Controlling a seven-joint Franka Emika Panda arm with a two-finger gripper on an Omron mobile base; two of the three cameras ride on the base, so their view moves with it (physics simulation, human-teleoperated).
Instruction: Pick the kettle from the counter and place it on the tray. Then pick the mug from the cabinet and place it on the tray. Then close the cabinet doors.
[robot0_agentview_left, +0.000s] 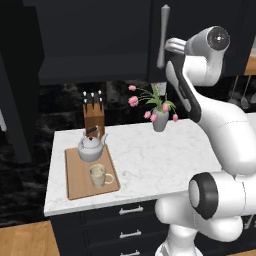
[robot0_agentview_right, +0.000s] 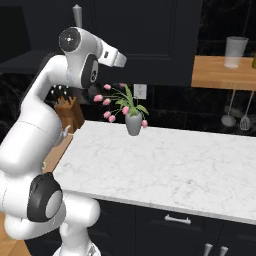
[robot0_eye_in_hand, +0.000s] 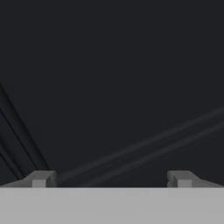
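The silver kettle stands at the far end of the wooden tray on the left of the white counter. The cream mug sits on the tray just in front of it. Above, the black cabinet shows its dark shelf. Its left door is swung out at the far left, while the right door with its bar handle is still slightly open. My arm is raised to that right door. In the hand view my gripper is open and empty, close to a dark grooved panel.
A wooden knife block stands behind the tray. A grey vase of pink flowers sits at the counter's back edge. Dark drawers run below the slab. A wooden wall shelf with hanging utensils is at the right.
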